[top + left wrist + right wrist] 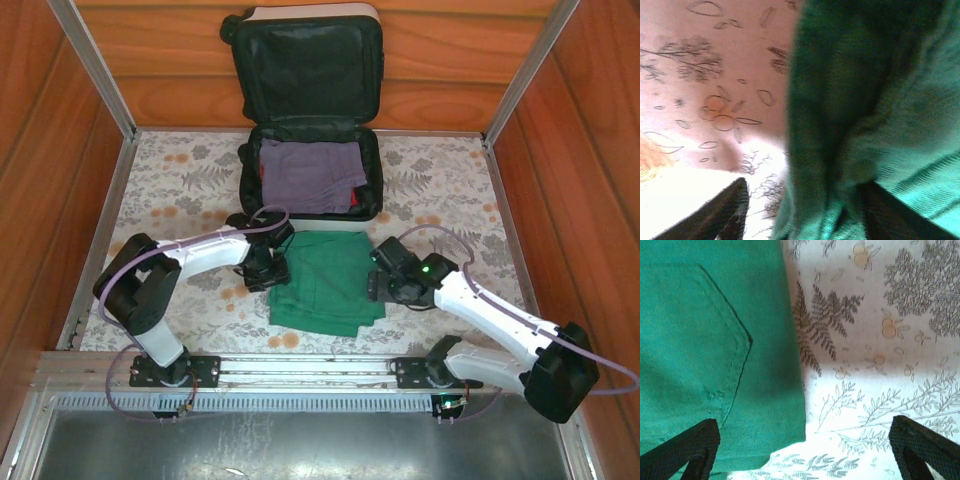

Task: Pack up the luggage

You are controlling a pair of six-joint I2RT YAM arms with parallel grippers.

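At the table's [180,200] far edge: luggage [310,75] open, purple cloth [305,175] inside. Mid-table: folded green trousers [325,280], flanked by left gripper [268,272] and right gripper [378,285], both spread, nothing clamped. Step, likely: fetching the trousers. Next calls for pinching both side edges and lifting together.

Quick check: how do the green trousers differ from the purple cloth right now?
The green trousers lie on the table, outside the suitcase; the purple cloth is already inside it. The trousers are bright green, the cloth dull greyish purple. Both are folded.
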